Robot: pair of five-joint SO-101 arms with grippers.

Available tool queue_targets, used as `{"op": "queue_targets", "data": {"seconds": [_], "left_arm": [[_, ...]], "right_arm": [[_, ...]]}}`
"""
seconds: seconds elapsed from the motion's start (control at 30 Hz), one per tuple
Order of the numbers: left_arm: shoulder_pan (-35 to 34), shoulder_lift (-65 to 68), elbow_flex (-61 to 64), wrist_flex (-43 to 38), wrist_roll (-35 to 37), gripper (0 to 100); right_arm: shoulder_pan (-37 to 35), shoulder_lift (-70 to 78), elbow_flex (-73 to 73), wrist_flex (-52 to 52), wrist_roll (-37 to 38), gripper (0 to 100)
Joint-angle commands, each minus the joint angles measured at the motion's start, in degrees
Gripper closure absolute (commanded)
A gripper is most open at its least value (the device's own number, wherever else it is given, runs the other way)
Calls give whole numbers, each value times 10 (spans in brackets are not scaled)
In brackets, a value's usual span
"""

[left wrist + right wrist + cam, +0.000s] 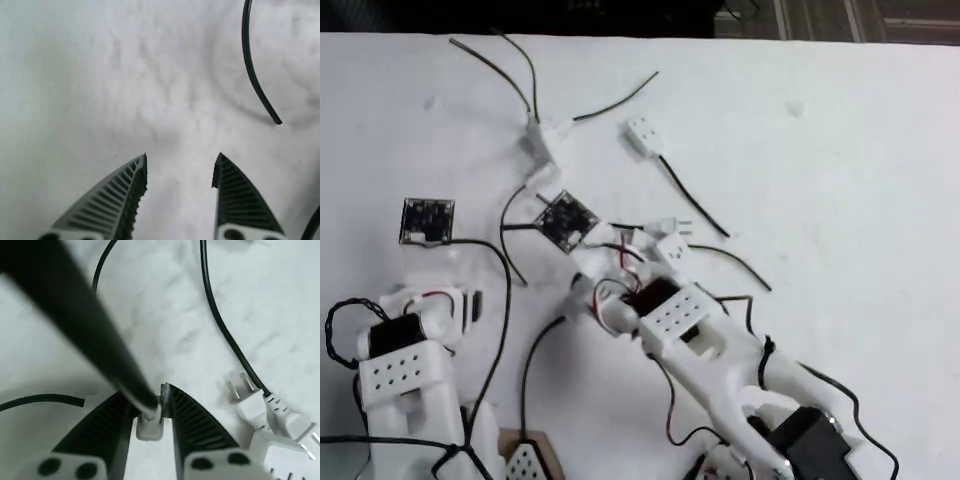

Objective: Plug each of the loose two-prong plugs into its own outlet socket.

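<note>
Two ribbed pincers: left pincer (181, 156) agape, empty; right pincer (159, 399) tight on white plug (149, 428).

Cannot see the prongs of the white plug (149, 429), mostly hidden inside the right gripper (150, 396) and behind a blurred black cable (75, 315), nor identify the white piece (281, 456) cut off at the corner.

Plug (668, 226) on table (840, 150); socket (642, 133) lies behind it
</note>
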Motion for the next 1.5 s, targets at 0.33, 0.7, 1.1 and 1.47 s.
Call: {"op": "queue_targets", "data": {"seconds": [0.33, 0.7, 1.1, 1.47], "left_arm": [[-6, -11, -3, -10, 4, 779], [-6, -10, -3, -10, 3, 779], [-6, -14, 6, -11, -29, 779], [-6, -14, 6, -11, -31, 779]], "right_arm": [[14, -2, -24, -7, -2, 980], [15, 61, -33, -26, -2, 980], [17, 49, -30, 50, -6, 980], [16, 48, -34, 102, -115, 981]]}}
